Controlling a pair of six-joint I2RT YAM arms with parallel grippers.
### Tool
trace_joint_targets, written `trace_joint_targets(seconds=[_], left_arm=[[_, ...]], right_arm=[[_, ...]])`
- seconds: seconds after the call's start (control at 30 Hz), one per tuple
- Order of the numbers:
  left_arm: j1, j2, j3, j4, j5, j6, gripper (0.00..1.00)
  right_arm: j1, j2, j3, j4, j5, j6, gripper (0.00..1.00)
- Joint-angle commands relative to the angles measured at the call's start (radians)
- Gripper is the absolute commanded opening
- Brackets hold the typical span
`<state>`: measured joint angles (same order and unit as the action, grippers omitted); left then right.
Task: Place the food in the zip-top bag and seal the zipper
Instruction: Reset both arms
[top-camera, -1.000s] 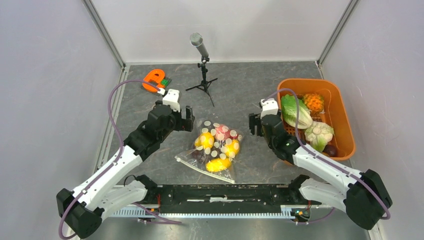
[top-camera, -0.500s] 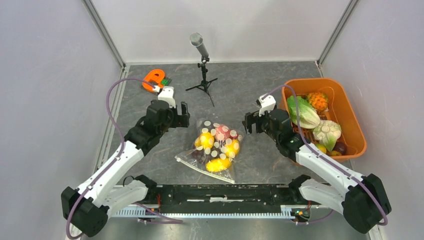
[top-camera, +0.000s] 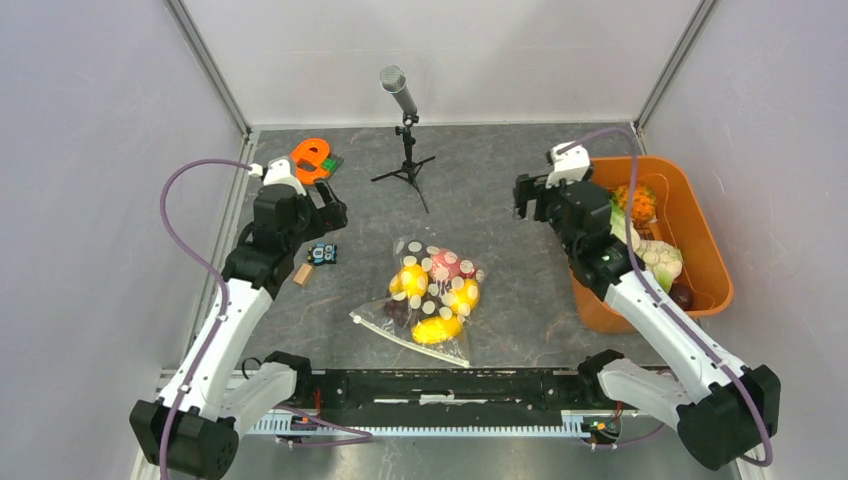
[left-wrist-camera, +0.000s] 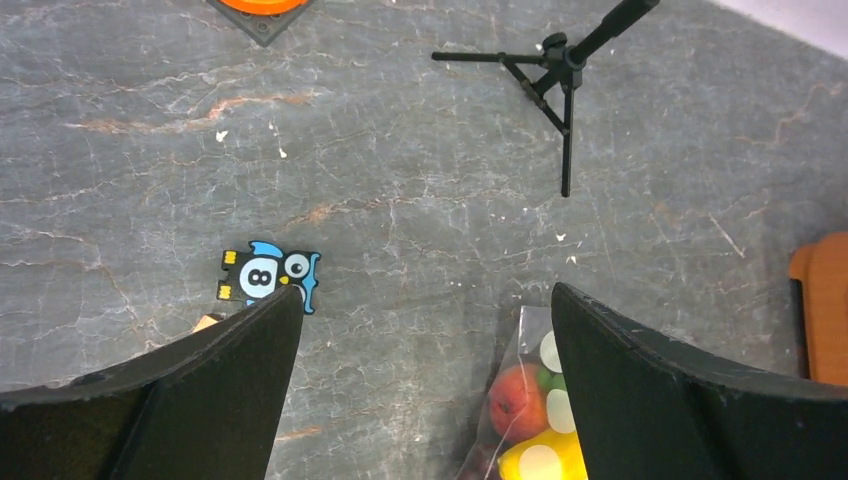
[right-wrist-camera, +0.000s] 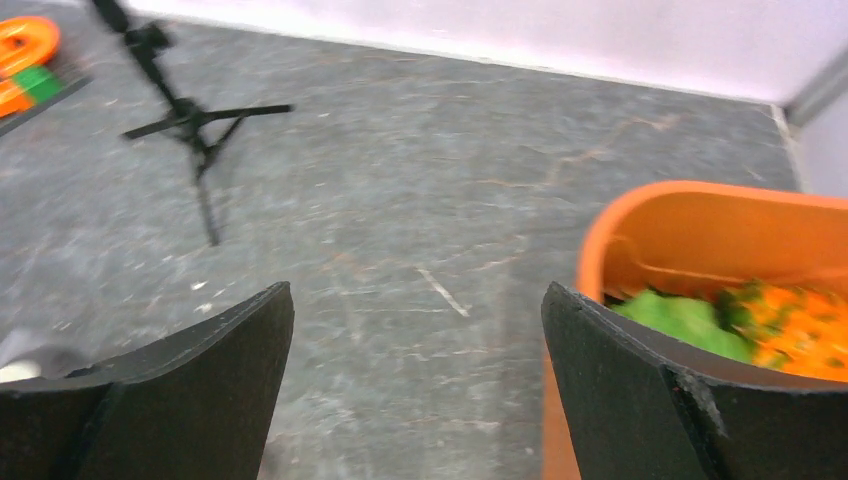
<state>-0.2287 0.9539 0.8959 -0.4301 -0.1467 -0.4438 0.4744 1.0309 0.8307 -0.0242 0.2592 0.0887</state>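
The zip-top bag (top-camera: 430, 295) lies flat at the table's middle with yellow, red and dark purple food inside. Its zipper (top-camera: 408, 340) runs along the near edge. One corner of the bag also shows in the left wrist view (left-wrist-camera: 530, 400). My left gripper (top-camera: 332, 208) is open and empty, up and to the left of the bag (left-wrist-camera: 425, 300). My right gripper (top-camera: 530, 198) is open and empty, beside the near left rim of the orange tub (top-camera: 692, 215) (right-wrist-camera: 416, 300). The tub holds lettuce (right-wrist-camera: 680, 315), an orange pineapple (top-camera: 635, 203) and other pieces.
A microphone on a small tripod (top-camera: 405, 140) stands at the back middle. An orange and green object (top-camera: 312, 158) lies back left. An owl puzzle piece (top-camera: 321, 254) and a small wooden block (top-camera: 302, 274) lie left of the bag. Walls close three sides.
Both arms have drawn away from the bag, the left to the back left, the right to the back by the tub. The tub has turned slightly. The owl piece and block now show.
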Motion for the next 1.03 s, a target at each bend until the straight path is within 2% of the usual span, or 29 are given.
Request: trace_joint_targets(seconds=[0.0,0.23,0.53,1.0], left_arm=[[0.002,-0.037,0.072,-0.055,-0.055,-0.084,1.0],[0.002,-0.061,0.056,-0.072,-0.097,-0.093,1.0],[0.001,-0.056,0.059,-0.038,-0.111,-0.113,1.0],[0.0,-0.073,0.052,-0.033,-0.127,-0.1,1.0]], right_arm=[[-0.113,-0.03,0.005,-0.041,0.019,0.033,0.98],[-0.135,-0.139,-0.146,0.082,-0.045,0.088,0.98],[-0.134,-0.155,-0.203,0.115,-0.209,0.108,0.98],[-0.134,-0.206,-0.228,0.149,-0.158,0.109,0.98]])
